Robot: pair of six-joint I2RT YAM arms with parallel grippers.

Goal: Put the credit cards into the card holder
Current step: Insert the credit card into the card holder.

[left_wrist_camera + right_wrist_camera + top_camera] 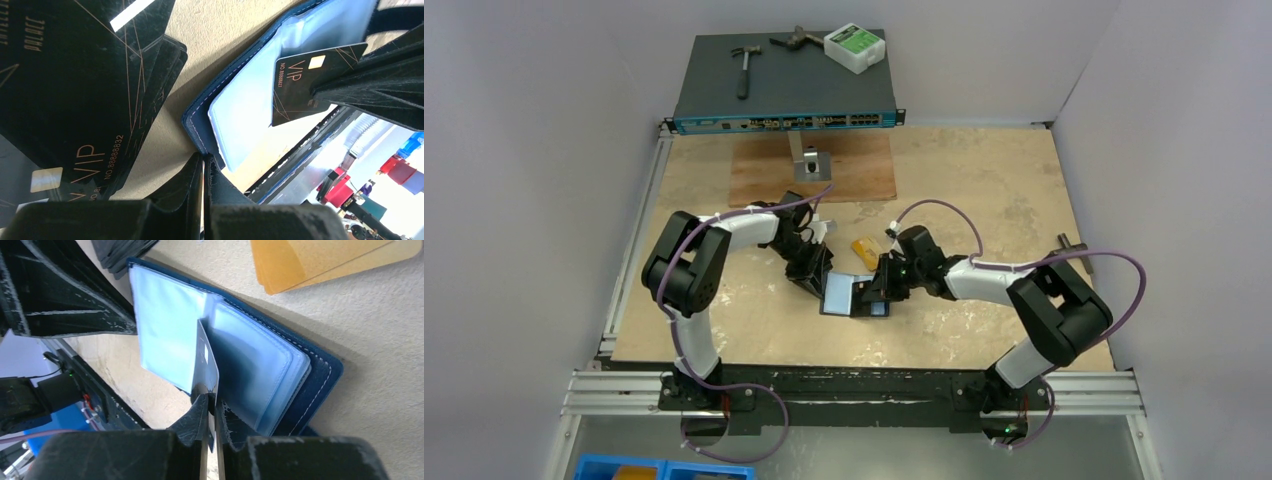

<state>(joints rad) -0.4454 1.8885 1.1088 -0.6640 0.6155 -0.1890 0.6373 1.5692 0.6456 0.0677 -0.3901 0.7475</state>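
Right claw [210, 410]: mine, clamped on black card [300, 85], edge against card holder [322, 372] sleeves.
Left claw [202, 175]: fingers together.

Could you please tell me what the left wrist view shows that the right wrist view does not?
Only the left wrist view shows the VIP lettering and number on the held black card and on the loose black cards lying beside the holder. Only the right wrist view shows the orange-gold cards on the table and the held card seen edge-on. Both show the open card holder with its pale blue sleeves, and the right gripper pinching the black card at those sleeves.
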